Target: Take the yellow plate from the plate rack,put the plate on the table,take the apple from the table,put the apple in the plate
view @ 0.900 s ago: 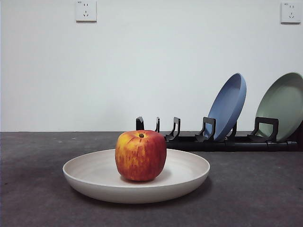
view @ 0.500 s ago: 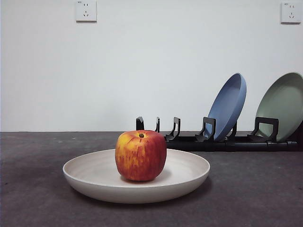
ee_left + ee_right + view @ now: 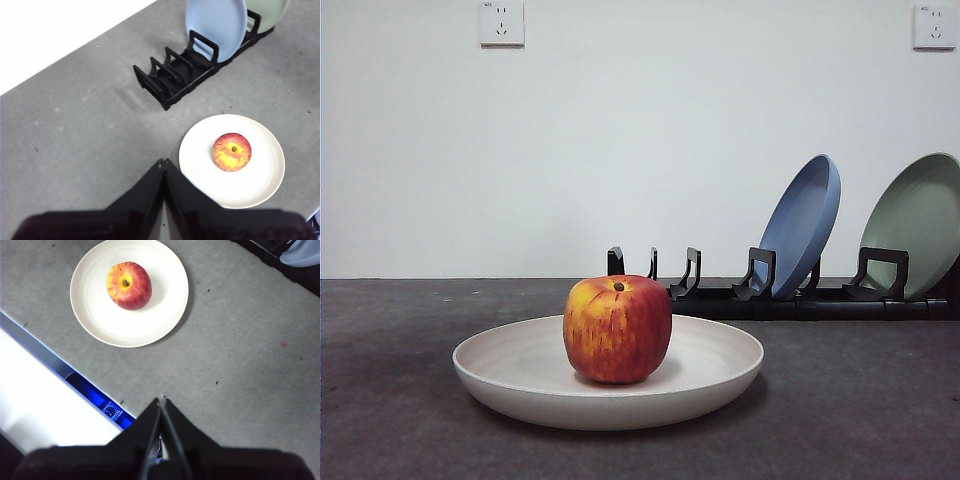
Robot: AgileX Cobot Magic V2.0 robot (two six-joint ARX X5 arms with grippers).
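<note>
Red and yellow-streaked, the apple (image 3: 617, 329) sits upright in the yellow plate (image 3: 520, 365), low centre of the front view, on the table (image 3: 390, 400). Nothing has shifted over the last second; the job looks finished. Behind, right, the plate rack (image 3: 770, 295) keeps the blue plate (image 3: 804, 222). Left gripper (image 3: 163, 162) and right gripper (image 3: 161, 401) hang well apart from it, jaws pressed together, empty.

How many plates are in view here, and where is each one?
3. The yellow plate lies flat on the table holding the apple. The blue plate and the pale green plate stand tilted in the plate rack. Both grippers are away, shut.
</note>
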